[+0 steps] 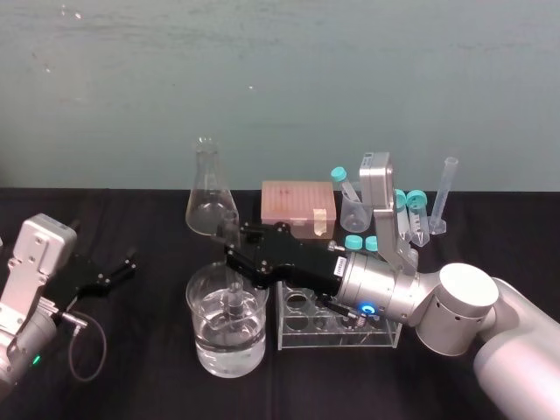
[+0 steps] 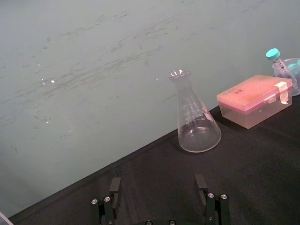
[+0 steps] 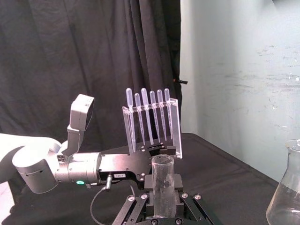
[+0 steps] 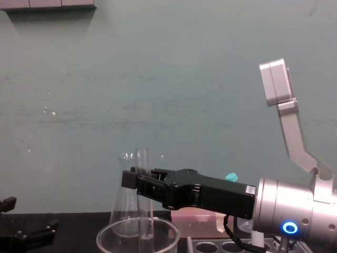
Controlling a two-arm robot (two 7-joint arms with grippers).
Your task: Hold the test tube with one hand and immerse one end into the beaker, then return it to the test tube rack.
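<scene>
My right gripper (image 1: 229, 251) clamps slim clear glass test tube (image 4: 142, 168) upright inside wide clear glass beaker (image 1: 191, 302), off its rim; left gripper (image 1: 128, 264) splayed, parked.

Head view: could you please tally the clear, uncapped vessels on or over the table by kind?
Conical flask: 1
Beaker, holding clear liquid: 1
Test tube, gripped by the right end effector, lower end inside the beaker: 1
Graduated cylinder: 1
Small plastic cup: 1
Total: 5
</scene>
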